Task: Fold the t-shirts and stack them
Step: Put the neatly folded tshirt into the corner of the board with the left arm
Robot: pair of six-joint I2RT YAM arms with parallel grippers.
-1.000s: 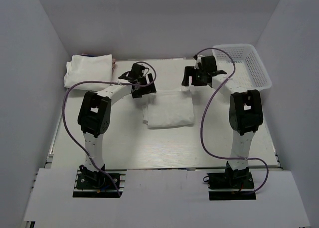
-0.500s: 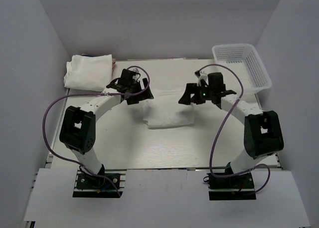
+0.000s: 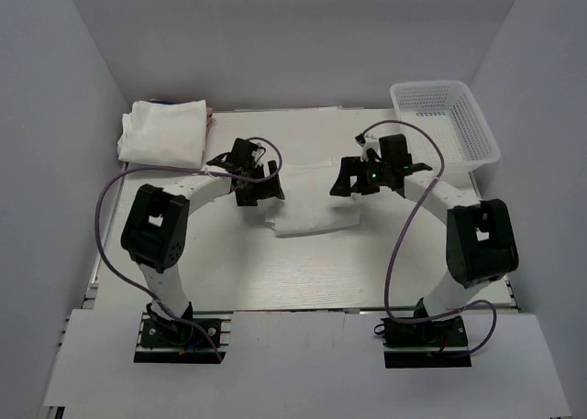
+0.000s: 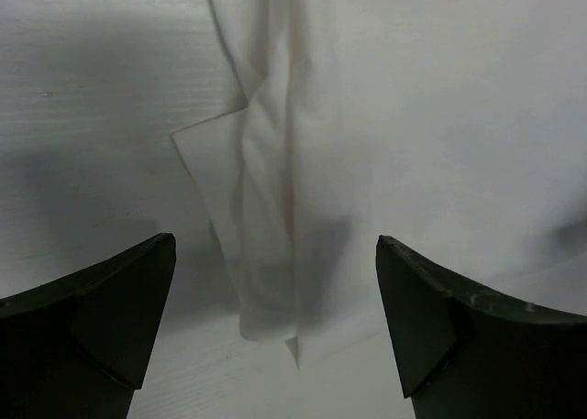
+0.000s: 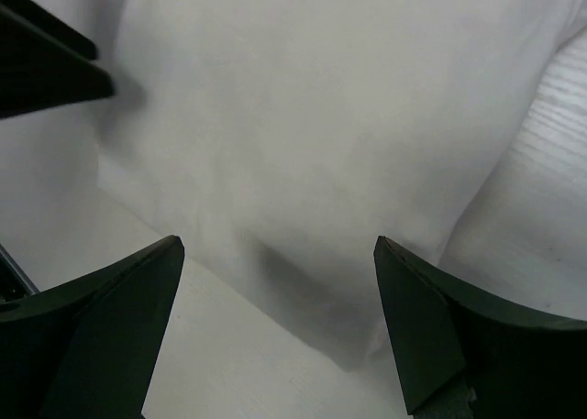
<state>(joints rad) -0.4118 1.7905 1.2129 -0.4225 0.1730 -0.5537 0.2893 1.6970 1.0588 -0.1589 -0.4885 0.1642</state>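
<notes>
White walls box in your table (image 3: 303, 272). From above: one folded bundle (image 3: 163, 130) far left of the basket (image 3: 445, 116), seemingly done; a t-shirt (image 3: 316, 217) between them, part-folded, unstacked. Left wrist alone shows its creased edge under your left gripper (image 4: 273, 245), spread wide, empty. Right wrist: smooth cloth, right gripper (image 5: 275, 245) equally wide, empty.

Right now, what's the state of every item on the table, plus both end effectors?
Centre t-shirt: partly folded, lying flat, ungripped.
Folded t-shirt: bundled, far-left corner.
Basket: upright, looks empty.
Left end effector: open, over the centre t-shirt's edge.
Right end effector: open, over the centre t-shirt.
</notes>
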